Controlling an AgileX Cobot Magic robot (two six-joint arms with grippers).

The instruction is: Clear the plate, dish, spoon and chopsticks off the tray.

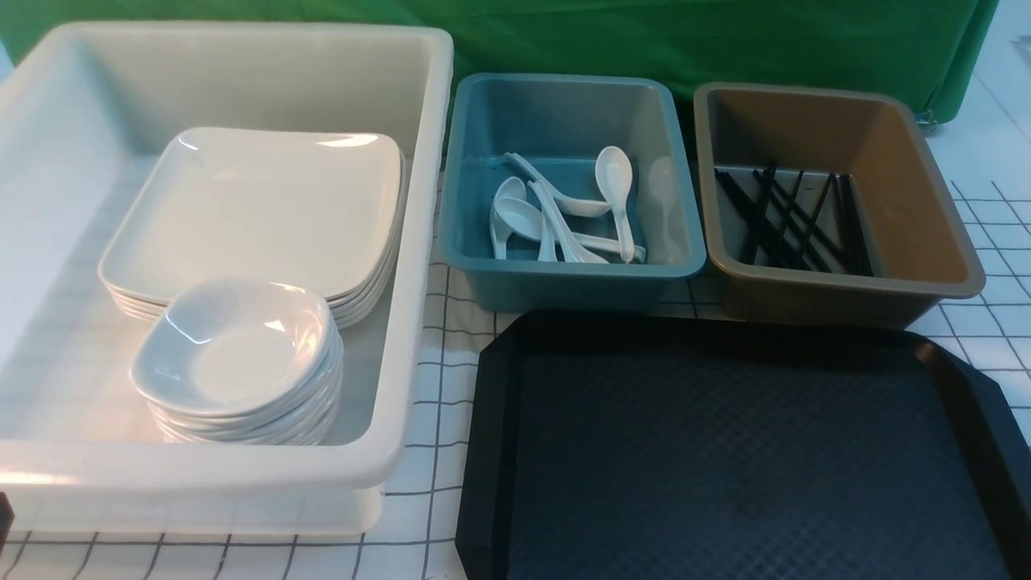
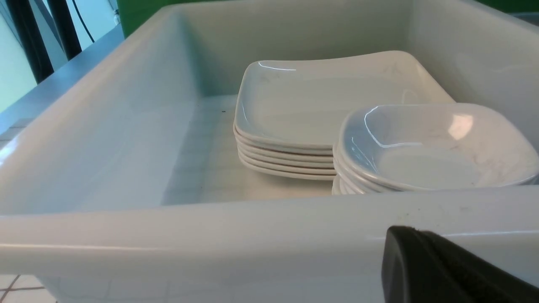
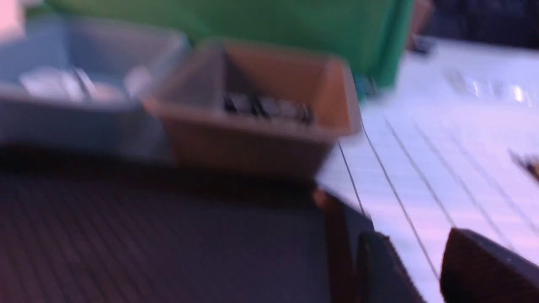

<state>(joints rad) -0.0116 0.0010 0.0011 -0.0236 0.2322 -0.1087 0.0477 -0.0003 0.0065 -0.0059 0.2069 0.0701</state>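
We see the tray (image 1: 749, 451) lying at the near right of the checked tablecloth (image 1: 439, 379), its diamond-textured floor bare from rim to rim; its far edge runs just in front of the blue tub (image 1: 491, 266) and the brown tub (image 1: 926, 242), and its cut left corner sits beside the white tub (image 1: 403, 322), with a strip of cloth between them. In the white tub we find the plate (image 1: 258, 209) on top of a stack of like plates toward the back wall, and a stack of small dishes (image 1: 238, 346) in front of it, overlapping its near edge; the left half of that tub's floor is open. The spoon (image 1: 616, 193) lies among other white spoons in the blue tub, and the chopsticks (image 1: 785, 217) lie crossed on the brown tub's floor. Our left gripper (image 2: 442, 269) shows only as one dark finger at the frame's lower edge, outside the white tub's near wall (image 2: 210, 235); it is closed and we see nothing in it. Our right gripper (image 3: 414, 269) hangs over the tray's right corner in a blurred view, its two dark fingers (image 3: 476, 261) apart with cloth visible between them and nothing in the gap.
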